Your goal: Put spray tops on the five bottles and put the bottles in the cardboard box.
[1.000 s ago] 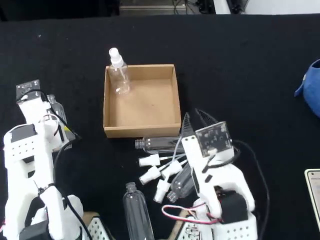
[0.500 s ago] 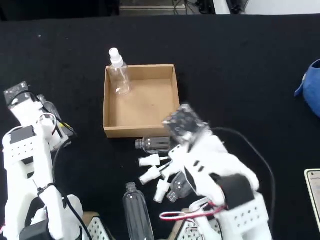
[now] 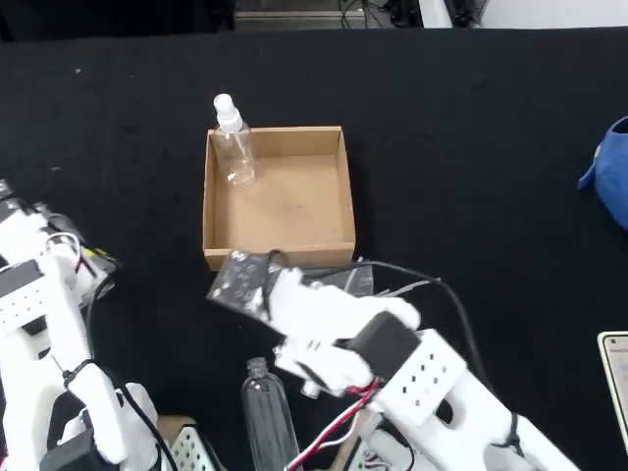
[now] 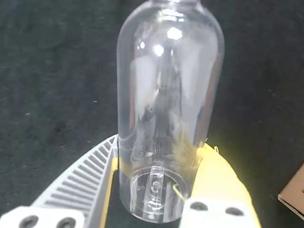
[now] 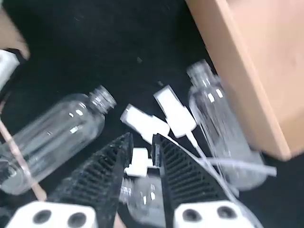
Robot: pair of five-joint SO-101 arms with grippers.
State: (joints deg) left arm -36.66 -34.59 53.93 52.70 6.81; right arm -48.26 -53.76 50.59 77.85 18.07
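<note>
Firmly, the left gripper [image 4: 159, 142] has its grey and yellow jaws closed on the base end of a clear plastic bottle [image 4: 168, 85], well off the brown cardboard box's [image 3: 278, 257] left side; the right gripper [image 5: 141, 139] hangs just before the box's front wall, black ribbed jaws slightly parted; a white spray top [image 5: 138, 164] lies in their gap, contact unclear; a capless clear bottle [image 5: 216, 123] lies along that wall.

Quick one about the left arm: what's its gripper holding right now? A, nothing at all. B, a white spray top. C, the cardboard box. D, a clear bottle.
D: in the left wrist view the left gripper has its jaws clamped on either side of a clear bottle, near the bottle's base.
</note>
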